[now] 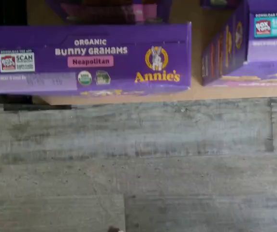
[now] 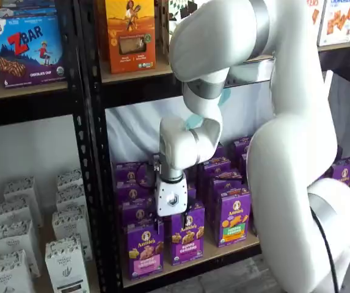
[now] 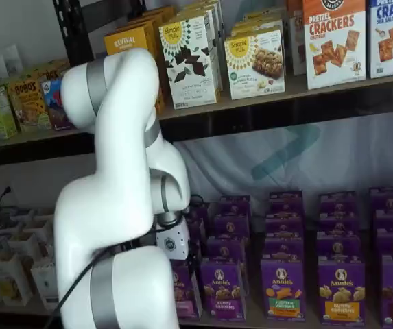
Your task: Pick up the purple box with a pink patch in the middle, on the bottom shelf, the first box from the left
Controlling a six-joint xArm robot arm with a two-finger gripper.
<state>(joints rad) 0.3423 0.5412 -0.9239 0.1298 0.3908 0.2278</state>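
Note:
The purple box [image 2: 145,248] stands upright at the left end of the front row on the bottom shelf [image 2: 226,249], with a pink band under the bunny snacks. The wrist view shows its top face [image 1: 92,58] from above, with a pink "Neapolitan" patch and the yellow Annie's logo, at the tan board's front edge [image 1: 128,96]. My gripper [image 2: 170,213] hangs just above and slightly right of this box. Its white body shows, and so do the dark fingers on either side. In a shelf view the arm hides part of the box [image 3: 185,291].
A same-size box with a purple band [image 2: 187,235] stands right beside the target, then one with a green band [image 2: 233,216]. Several more purple boxes fill the rows behind. A black perforated post [image 2: 91,183] stands left of the box. White cartons [image 2: 16,244] fill the left bay. Grey floor planks [image 1: 138,164] lie below.

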